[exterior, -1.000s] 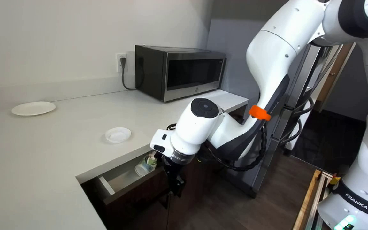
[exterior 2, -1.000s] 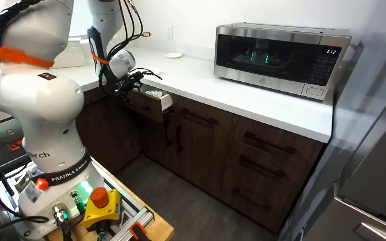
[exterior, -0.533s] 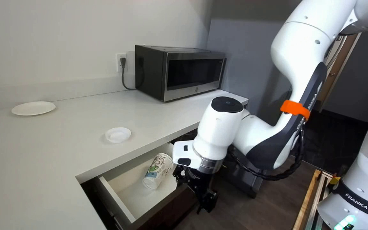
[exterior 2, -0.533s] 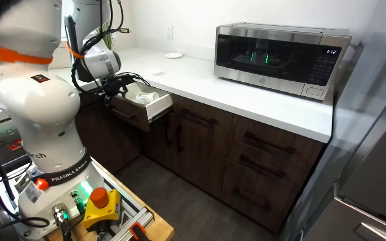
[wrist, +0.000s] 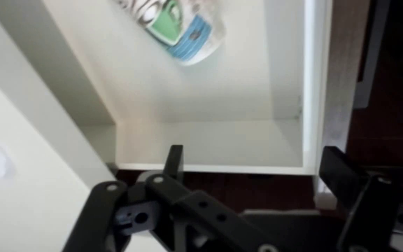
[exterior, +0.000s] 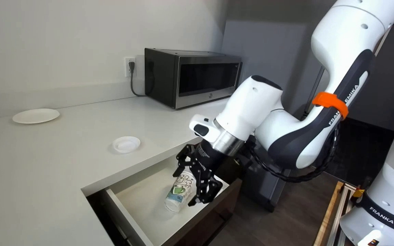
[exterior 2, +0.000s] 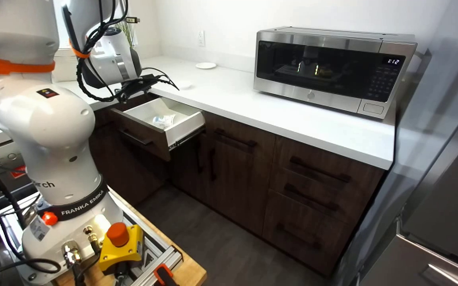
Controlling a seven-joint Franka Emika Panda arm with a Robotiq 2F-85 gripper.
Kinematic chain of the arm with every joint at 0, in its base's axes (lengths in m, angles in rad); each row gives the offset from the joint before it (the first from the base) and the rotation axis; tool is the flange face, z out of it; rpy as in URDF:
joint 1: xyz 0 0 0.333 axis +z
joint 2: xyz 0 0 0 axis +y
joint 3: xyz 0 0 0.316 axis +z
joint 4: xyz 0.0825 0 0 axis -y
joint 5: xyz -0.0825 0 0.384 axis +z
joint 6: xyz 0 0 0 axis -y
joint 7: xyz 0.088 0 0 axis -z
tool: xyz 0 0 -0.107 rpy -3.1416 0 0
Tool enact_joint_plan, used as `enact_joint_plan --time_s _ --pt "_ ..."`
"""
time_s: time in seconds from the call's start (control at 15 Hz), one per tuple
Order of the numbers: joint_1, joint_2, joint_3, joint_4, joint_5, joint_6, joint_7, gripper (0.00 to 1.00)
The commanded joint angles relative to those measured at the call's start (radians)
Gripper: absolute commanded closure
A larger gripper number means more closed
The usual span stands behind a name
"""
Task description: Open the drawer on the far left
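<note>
The drawer stands far out of the cabinet, with a dark brown front point(exterior 2: 143, 133) and a pale interior box point(exterior: 145, 198). Its box also shows in the wrist view, with a white side-wall rim point(wrist: 229, 168). A paper cup point(exterior: 180, 193) with a green and blue print lies on its side inside; it also shows in the wrist view point(wrist: 180, 28). My gripper point(exterior: 183, 189) is open and empty above the drawer. In the wrist view its fingers point(wrist: 254, 148) are wide apart, the right one near the front panel. Nothing is between them.
The white countertop point(exterior: 80, 147) overhangs the drawer and holds a small white dish point(exterior: 126, 144), a white plate point(exterior: 35, 116) and a microwave point(exterior 2: 324, 75). Dark cabinet doors point(exterior 2: 233, 174) and other drawer fronts point(exterior 2: 320, 171) stand beside the drawer.
The drawer has slid further out, with the cup moving along in it. My gripper has travelled outward with it, then risen off the front and swung over the box.
</note>
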Motion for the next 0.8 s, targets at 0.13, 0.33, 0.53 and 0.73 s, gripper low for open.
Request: enact_joint_plan --time_s 0.13,0.33,0.53,0.73 --pt "0.086 -0.119 -0.163 0.009 -0.016 0.036 0.071 0.00" --pt "0.102 -0.227 -0.252 -0.045 -0.007 0.077 0.163 0.00" --pt "0.057 -0.367 -0.292 -0.114 -0.027 0.086 0.264 0.00" --pt "0.046 -0.326 -0.284 -0.059 -0.007 0.070 0.222 0.00"
